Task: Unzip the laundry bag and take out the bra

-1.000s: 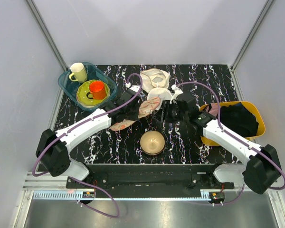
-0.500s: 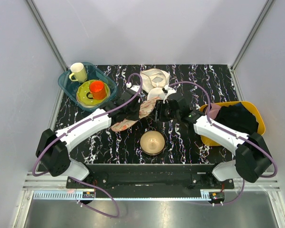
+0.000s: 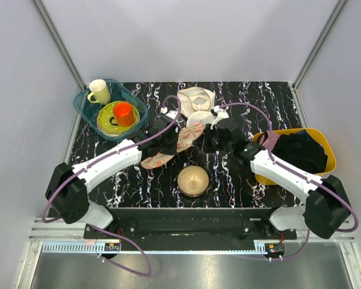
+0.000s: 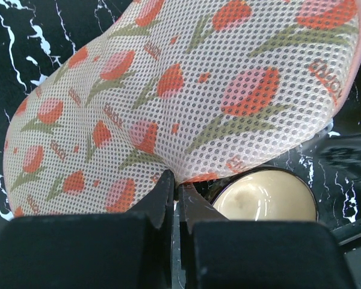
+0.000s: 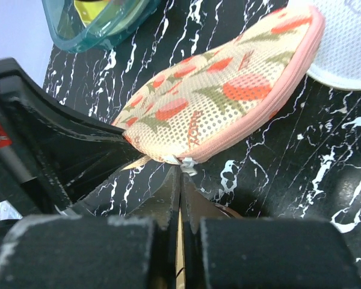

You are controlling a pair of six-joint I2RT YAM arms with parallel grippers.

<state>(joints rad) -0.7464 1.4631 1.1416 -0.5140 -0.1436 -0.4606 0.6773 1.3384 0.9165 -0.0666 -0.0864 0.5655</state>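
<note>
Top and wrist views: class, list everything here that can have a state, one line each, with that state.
laundry bag: zipped shut along the edge in view
left gripper: jaws shut on the laundry bag's edge
right gripper: jaws shut, apparently on the zip pull
tan bowl: upright
cream mug: upright
orange cup: upright

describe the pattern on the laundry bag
Laundry bag: orange-red tulips, green stems, pale mesh; clearest in left wrist view.

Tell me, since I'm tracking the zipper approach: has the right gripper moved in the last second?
Yes: the right gripper edged slightly left, away from the yellow bin toward the laundry bag, and shut.
</note>
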